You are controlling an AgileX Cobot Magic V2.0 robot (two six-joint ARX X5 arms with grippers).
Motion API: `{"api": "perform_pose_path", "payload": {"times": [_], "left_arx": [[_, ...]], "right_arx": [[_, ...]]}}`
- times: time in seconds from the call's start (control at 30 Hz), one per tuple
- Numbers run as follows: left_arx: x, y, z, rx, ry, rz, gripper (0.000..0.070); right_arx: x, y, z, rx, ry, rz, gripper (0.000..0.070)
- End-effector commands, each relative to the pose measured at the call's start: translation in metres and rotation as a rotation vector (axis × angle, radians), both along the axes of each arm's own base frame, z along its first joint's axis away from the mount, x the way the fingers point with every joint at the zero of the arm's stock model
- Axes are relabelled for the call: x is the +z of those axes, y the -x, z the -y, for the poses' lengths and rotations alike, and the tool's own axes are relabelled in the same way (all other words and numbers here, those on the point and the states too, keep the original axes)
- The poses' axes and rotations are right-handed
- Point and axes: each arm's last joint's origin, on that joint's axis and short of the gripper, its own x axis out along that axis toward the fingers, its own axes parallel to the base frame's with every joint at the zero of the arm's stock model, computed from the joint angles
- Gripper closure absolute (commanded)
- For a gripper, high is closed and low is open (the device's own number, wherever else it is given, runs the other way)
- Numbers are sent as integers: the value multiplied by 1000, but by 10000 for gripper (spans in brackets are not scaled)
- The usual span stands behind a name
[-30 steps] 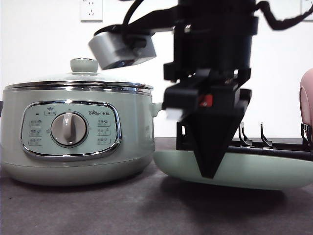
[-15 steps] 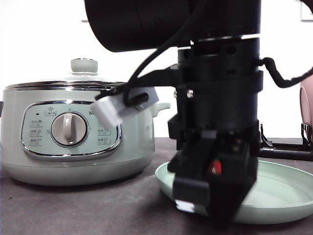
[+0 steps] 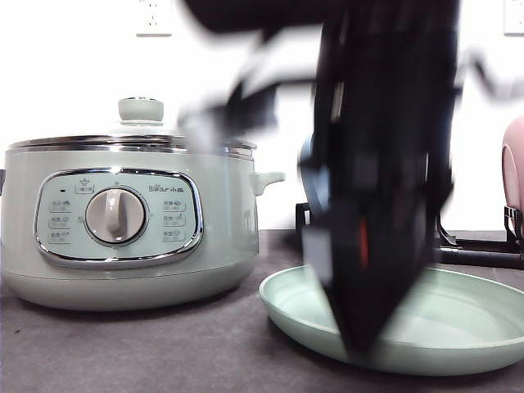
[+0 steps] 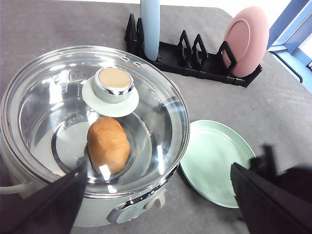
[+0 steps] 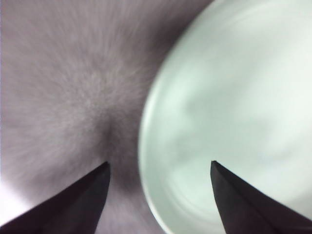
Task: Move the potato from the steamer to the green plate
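Right arm (image 3: 372,164) hanging steeply from above, blurred, tapering down to a point over the near rim of the green plate (image 3: 458,327). Right pincer (image 5: 158,195) open, empty, fingers (image 5: 73,204) spread wide, one over the dark bench (image 5: 63,73), the other over the plate's rim; whether touching the plate, cannot tell. Left pincer (image 4: 156,204) also open and empty, held high above the steamer (image 4: 92,136), looking down through the glass lid (image 4: 48,97), dark fingers (image 4: 48,204) well apart. Potato (image 4: 108,144) lying inside the steamer under the closed lid, just beside the lid knob (image 4: 113,83) as seen from above. Steamer standing on the bench's left side, dial (image 3: 116,215) facing front, plate just beside it on the right, apart from it. Black rack (image 4: 195,63) toward the bench's far edge, holding a blue plate (image 4: 150,27) and a pink plate (image 4: 246,39) upright.
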Motion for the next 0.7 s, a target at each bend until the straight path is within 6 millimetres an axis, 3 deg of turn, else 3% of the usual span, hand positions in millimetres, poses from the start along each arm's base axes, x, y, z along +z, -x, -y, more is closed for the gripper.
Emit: {"api": "perform_pose_path", "payload": {"times": [0.0, 0.33, 0.5, 0.67], "left_arx": [[7, 0, 0, -10, -3, 34, 99], [7, 0, 0, -10, -2, 33, 99], [7, 0, 0, -10, -1, 33, 99], [7, 0, 0, -8, 1, 31, 99]], "right_arx": [[22, 2, -3, -3, -87, 36, 288], [131, -1, 26, 5, -511, 96, 288], [167, -11, 49, 24, -687, 73, 288], [184, -22, 71, 80, -860, -43, 289]]}}
